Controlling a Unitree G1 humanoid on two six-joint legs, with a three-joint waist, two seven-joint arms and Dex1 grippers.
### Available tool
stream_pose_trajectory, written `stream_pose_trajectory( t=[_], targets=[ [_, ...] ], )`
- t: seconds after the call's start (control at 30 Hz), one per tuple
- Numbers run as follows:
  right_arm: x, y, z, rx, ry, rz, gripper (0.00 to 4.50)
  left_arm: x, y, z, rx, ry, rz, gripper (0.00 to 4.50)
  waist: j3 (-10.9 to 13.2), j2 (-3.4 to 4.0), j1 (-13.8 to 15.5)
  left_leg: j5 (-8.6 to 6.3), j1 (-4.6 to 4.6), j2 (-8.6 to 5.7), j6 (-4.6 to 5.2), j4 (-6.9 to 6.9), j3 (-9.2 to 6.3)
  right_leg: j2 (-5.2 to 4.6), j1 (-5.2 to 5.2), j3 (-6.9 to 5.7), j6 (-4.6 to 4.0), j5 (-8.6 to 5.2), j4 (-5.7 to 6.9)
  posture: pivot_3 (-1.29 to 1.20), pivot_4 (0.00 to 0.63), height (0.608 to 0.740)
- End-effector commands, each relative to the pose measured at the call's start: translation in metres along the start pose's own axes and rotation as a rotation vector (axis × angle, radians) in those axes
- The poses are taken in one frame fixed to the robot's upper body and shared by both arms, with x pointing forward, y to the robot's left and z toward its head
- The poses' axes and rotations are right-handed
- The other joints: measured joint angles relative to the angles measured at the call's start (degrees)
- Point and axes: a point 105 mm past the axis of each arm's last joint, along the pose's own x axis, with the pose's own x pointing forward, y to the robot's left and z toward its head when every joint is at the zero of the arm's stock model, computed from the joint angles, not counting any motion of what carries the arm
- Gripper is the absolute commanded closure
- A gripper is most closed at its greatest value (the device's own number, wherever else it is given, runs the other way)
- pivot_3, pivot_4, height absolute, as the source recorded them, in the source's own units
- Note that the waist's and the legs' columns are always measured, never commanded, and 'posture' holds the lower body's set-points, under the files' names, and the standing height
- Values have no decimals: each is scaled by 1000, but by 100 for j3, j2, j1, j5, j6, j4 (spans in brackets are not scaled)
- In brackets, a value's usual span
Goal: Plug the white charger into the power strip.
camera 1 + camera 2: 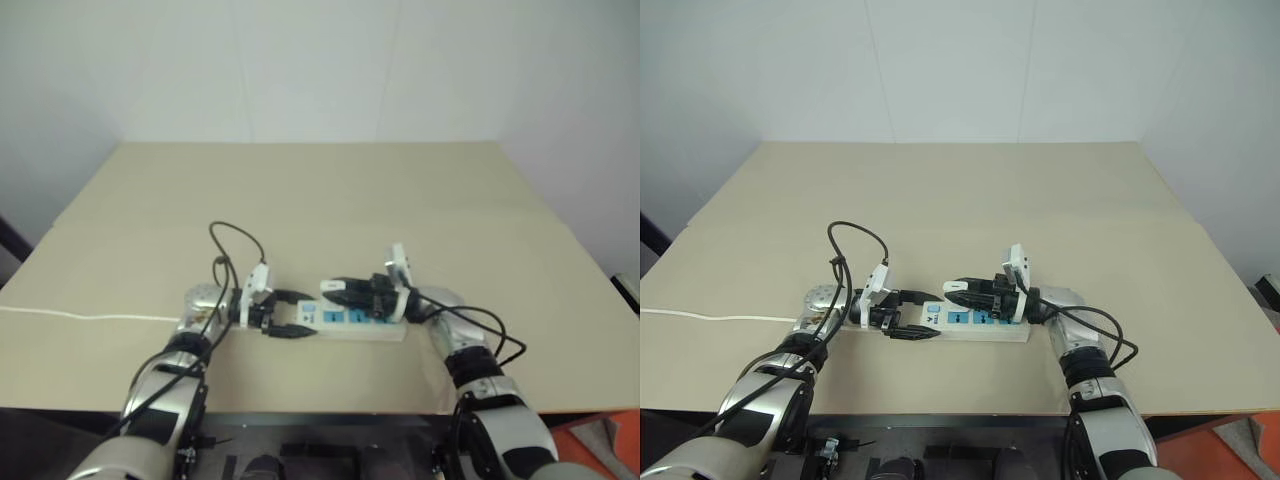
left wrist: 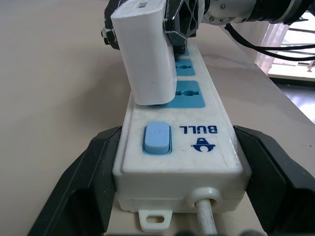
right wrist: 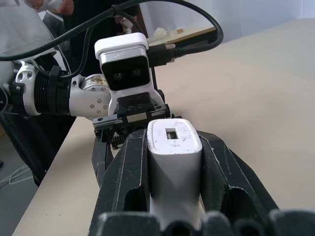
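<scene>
The scene is lit evenly and softly from above; only faint shadows are cast on the matte beige wooden tabletop (image 1: 330,190). The head views are slightly hazed.

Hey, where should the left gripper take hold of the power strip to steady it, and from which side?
Grip the power strip at its switch end, across the narrow width, coming in from the cord end along its length. Its long flat side walls suit the left gripper, whose fingers already grip them; the white charger occupies the sockets beyond.

Beige table (image 1: 330,190) — power strip (image 1: 350,325) flat on it
</scene>
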Motion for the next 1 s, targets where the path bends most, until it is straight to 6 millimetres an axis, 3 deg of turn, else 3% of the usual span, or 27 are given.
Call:
stream_pose_trajectory(
  t=[0.03,0.5,0.63,1.0],
  targets=[
    [0,0,-4,-4,11,21,3387,1,8,17,57,-20,3,1251,0,0,-2,0,1,0,0,0,0,0,1,0,0,0,0,0,150,740],
    [-6,12,-40,-96,102,89,3387,-3,7,14,59,15,-4,1251,0,0,-12,0,38,1,0,-4,0,1,45,-1,0,0,-10,0,150,740],
    [-3,12,-52,-28,150,85,3387,-2,6,14,57,17,-10,1251,-1,-1,-39,-1,84,2,0,-16,-1,1,91,-2,1,-2,-23,0,150,740],
    [-6,17,-79,41,199,44,3387,-5,6,13,54,31,-15,1251,-23,-27,-61,-1,110,6,0,-37,-1,5,102,0,-2,-4,-21,0,150,740]
  ],
)
